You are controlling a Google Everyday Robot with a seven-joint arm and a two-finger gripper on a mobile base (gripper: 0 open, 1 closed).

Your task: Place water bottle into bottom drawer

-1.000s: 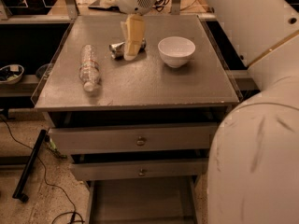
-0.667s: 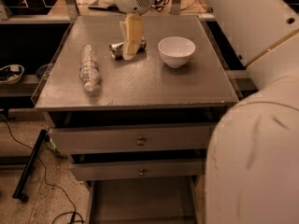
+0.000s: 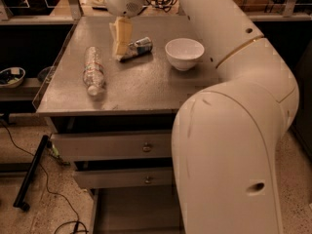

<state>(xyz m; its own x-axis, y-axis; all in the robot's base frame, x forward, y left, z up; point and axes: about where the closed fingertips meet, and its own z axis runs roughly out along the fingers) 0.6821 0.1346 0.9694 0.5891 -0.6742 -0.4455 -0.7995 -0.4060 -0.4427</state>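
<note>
The water bottle (image 3: 93,72) lies on its side on the left part of the grey cabinet top (image 3: 146,89), cap toward the front. My gripper (image 3: 121,44) hangs over the back middle of the top, to the right of and behind the bottle, just beside a crushed silver-blue can (image 3: 138,47). It holds nothing that I can see. The bottom drawer (image 3: 127,209) is pulled out at floor level below the two knobbed drawers, and my arm hides its right part.
A white bowl (image 3: 184,53) stands right of the can. My large white arm (image 3: 229,145) fills the right side. Two knobbed drawers (image 3: 117,146) stand slightly open. Cables and a black bar (image 3: 30,173) lie on the floor at left.
My gripper has moved left, toward the water bottle, uncovering more of the can. The arm's bulk has also shifted left. Bottle, can and bowl have not moved.
</note>
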